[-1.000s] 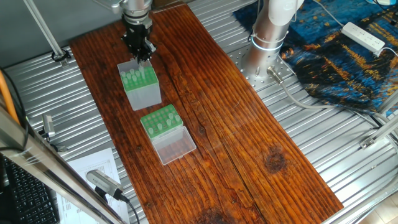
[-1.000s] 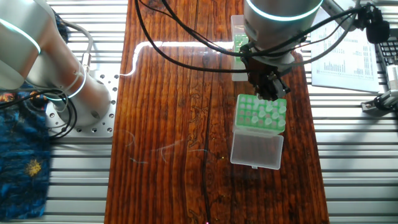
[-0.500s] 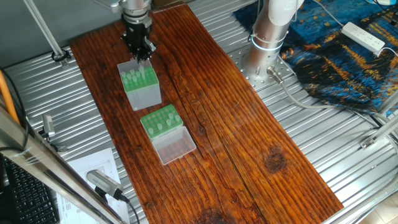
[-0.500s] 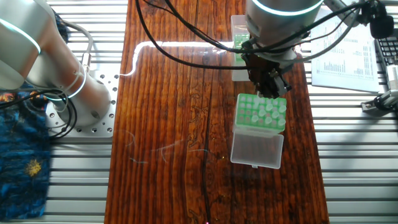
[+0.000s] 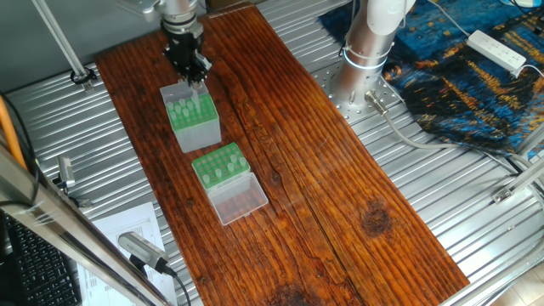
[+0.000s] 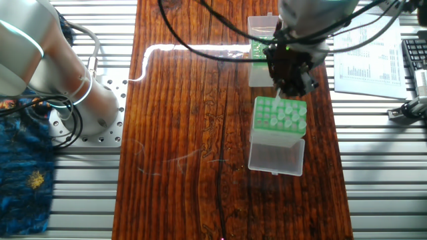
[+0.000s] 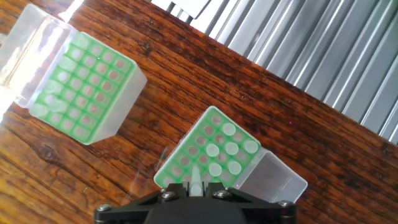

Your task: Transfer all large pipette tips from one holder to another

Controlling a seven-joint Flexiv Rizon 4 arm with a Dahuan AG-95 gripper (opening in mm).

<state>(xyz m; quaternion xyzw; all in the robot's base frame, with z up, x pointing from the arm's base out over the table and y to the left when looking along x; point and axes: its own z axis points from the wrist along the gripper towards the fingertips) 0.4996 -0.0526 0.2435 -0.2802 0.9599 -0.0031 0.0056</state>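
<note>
My gripper point(image 5: 194, 78) point(image 6: 283, 92) hangs just above the far end of the taller grey-sided holder point(image 5: 194, 127) point(image 6: 275, 157). In the hand view the gripper point(image 7: 196, 186) is shut on one pale pipette tip point(image 7: 196, 179), its lower end still in the holder's green top plate point(image 7: 186, 155). Several more tips point(image 6: 291, 117) point(image 7: 222, 149) stand in that plate. The low green rack point(image 5: 219, 161) point(image 7: 87, 81) sits beside it with its clear lid point(image 5: 240, 200) point(image 7: 25, 50) folded open. A few tips point(image 5: 223, 175) stand in the rack. In the other fixed view the rack point(image 6: 259, 48) is partly hidden behind the hand.
Both boxes sit on a long wooden board point(image 5: 340, 170) laid over ribbed metal. The arm's base point(image 5: 365, 42) point(image 6: 67, 87) stands beside the board. Cables loop over the board point(image 6: 200, 50). Papers point(image 6: 373, 60) lie past the board's edge, and a blue cloth point(image 5: 459, 76) with a power strip point(image 5: 497, 49).
The gripper has risen from the holder's top plate, lifting a tip partly out of it. The taller holder shifted slightly; the low rack stayed put.
</note>
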